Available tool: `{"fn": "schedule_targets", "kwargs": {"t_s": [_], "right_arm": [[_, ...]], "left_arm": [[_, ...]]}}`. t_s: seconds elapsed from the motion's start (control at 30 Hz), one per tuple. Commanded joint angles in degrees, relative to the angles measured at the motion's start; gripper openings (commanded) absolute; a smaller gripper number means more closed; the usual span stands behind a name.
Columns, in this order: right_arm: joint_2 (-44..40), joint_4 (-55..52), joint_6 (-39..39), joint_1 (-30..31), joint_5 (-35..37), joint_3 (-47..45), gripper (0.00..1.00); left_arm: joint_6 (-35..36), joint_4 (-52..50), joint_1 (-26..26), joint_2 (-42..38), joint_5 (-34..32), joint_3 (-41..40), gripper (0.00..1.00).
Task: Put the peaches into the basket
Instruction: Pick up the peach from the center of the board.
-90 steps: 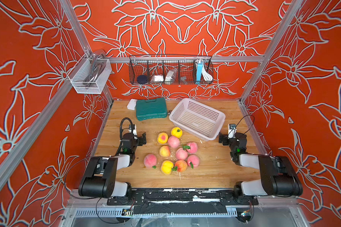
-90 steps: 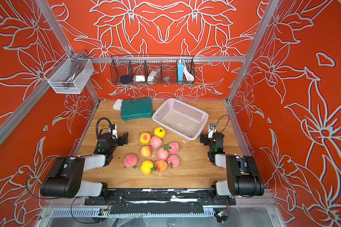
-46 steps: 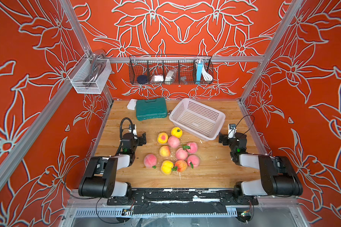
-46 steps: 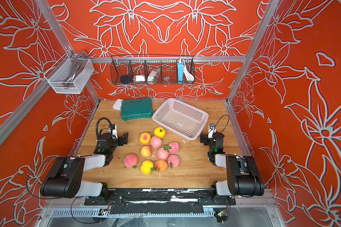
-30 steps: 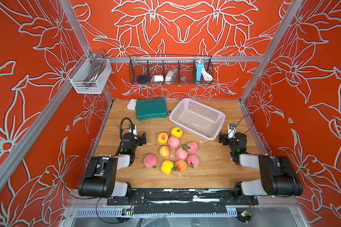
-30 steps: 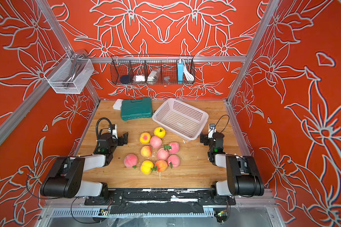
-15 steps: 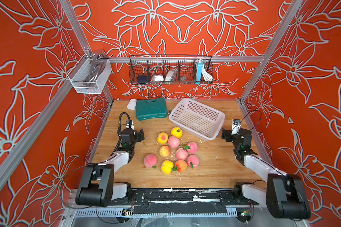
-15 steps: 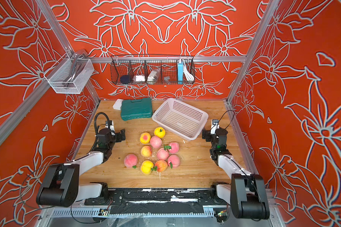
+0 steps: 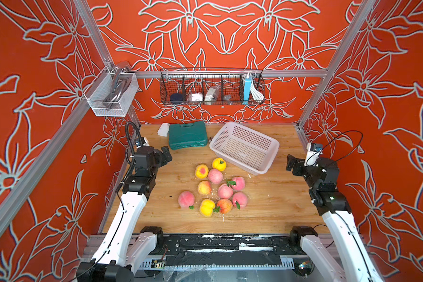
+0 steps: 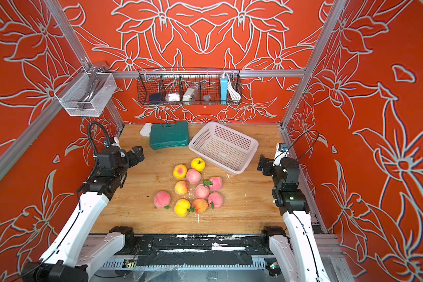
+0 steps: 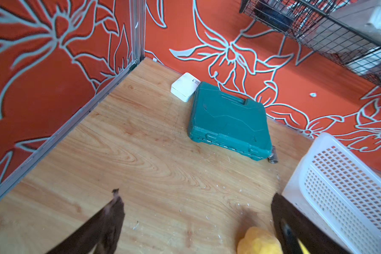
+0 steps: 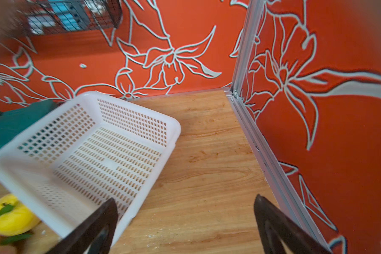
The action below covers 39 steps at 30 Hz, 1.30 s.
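Currently all ten peaches lie on the bench, grouped near its middle and outside the basket. Several touch one another. One pink peach sits slightly apart on the left side of the group. A yellow peach lies farthest back, just beside the basket's near wall.

The basket stands askew toward the back of the bench, right of centre. A green case lies just beside its left corner, with a small white box against the case's far left end.

The left tool hangs above the bench's left edge, well apart from the peaches; its jaws are wide apart and hold nothing, as the left wrist view confirms. The right tool hangs near the right edge, close to the basket's right end; its jaws are also wide apart and hold nothing.

A wire rack and a mesh bin hang on the walls.
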Motion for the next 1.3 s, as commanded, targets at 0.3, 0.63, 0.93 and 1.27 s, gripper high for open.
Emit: {"fn": "schedule_targets", "kwargs": {"t_s": [0.3, 0.63, 0.93, 1.27], "right_arm": [[-3.06, -27.85, 6.05, 7.84, -13.26, 8.28, 0.99], [-2.05, -28.63, 15.16, 29.39, 0.15, 6.40, 0.99], [3.53, -23.93, 20.06, 45.57, 9.23, 0.20, 0.99], [3.99, -13.74, 22.26, 48.83, 3.65, -8.96, 0.99]], "left_arm": [[-5.82, -27.36, -7.90, -5.75, 19.18, 2.47, 0.98], [-11.31, -28.07, -25.49, -6.64, 16.70, -0.79, 0.98], [-11.25, -25.87, -32.39, -6.23, 16.96, -2.27, 0.98], [-12.23, -19.12, -35.88, -3.34, 22.21, -6.33, 0.98]]}}
